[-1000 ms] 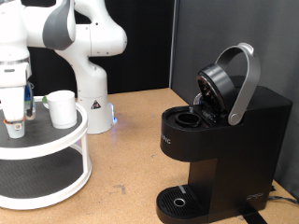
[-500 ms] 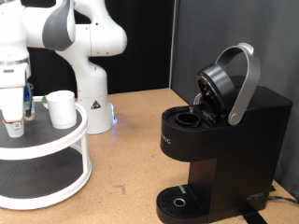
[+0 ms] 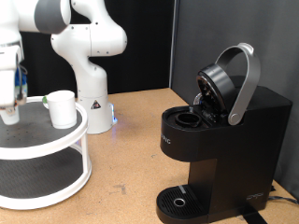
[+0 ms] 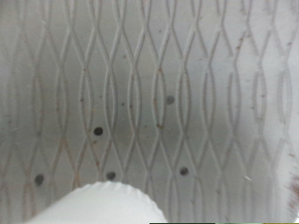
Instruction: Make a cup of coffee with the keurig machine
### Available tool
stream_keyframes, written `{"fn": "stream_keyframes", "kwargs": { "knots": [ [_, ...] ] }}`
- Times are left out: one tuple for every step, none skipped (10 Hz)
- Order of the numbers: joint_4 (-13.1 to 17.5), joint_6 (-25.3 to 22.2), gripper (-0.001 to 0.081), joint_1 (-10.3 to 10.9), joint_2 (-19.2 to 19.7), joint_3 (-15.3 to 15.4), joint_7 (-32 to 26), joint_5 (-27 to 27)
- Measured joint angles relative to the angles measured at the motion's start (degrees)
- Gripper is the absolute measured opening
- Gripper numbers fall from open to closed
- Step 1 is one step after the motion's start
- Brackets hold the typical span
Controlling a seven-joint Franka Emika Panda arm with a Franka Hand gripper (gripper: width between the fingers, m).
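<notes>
Keurig machine (image 3: 224, 140) stands at the exterior view's right, lid raised, pod chamber exposed. Well apart at the left, the white cup (image 3: 62, 108) sits on the top tier of a round two-tier stand (image 3: 56, 140). The gripper (image 3: 9, 114) hovers beside it, finger position indiscernible.

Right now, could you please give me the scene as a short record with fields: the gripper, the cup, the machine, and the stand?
gripper: at the exterior view's left edge, low over the stand's top shelf; a small white pod between its fingers
cup: small white cup upright on the top shelf, apart from the gripper
machine: black keurig machine at the exterior view's right, lid handle raised, pod chamber open
drip tray: round, no cup on it
stand: white two-tier round stand
wrist view: patterned grey surface, white rounded edge at the frame border
</notes>
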Motion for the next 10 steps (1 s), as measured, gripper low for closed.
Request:
{"fn": "stream_keyframes", "kwargs": {
  "knots": [
    [1.0,-1.7,0.0432,0.0,-1.2,0.1,-0.1,0.1],
    [1.6,-3.1,0.0428,0.0,-2.3,0.3,-0.1,0.1],
    [1.5,-3.1,0.0428,0.0,-2.1,0.3,-0.1,0.1],
    [1.5,-3.2,0.0428,0.4,-2.1,-0.1,-0.4,2.1],
    [1.8,-4.2,0.0428,1.0,-2.2,-0.4,-0.8,5.6],
    [2.8,-6.3,0.0428,2.0,-2.3,-0.6,-1.3,9.6],
    [4.2,-8.5,0.0428,3.3,-2.5,-0.6,-1.4,14.0],
    [5.6,-10.0,0.0428,4.7,-2.6,-0.7,-1.3,18.7],
    [6.7,-10.4,0.0428,6.2,-2.6,-0.6,-0.7,23.1],
    [7.3,-9.5,0.0428,7.7,-2.8,-0.4,-0.2,27.5]
  ]
}}
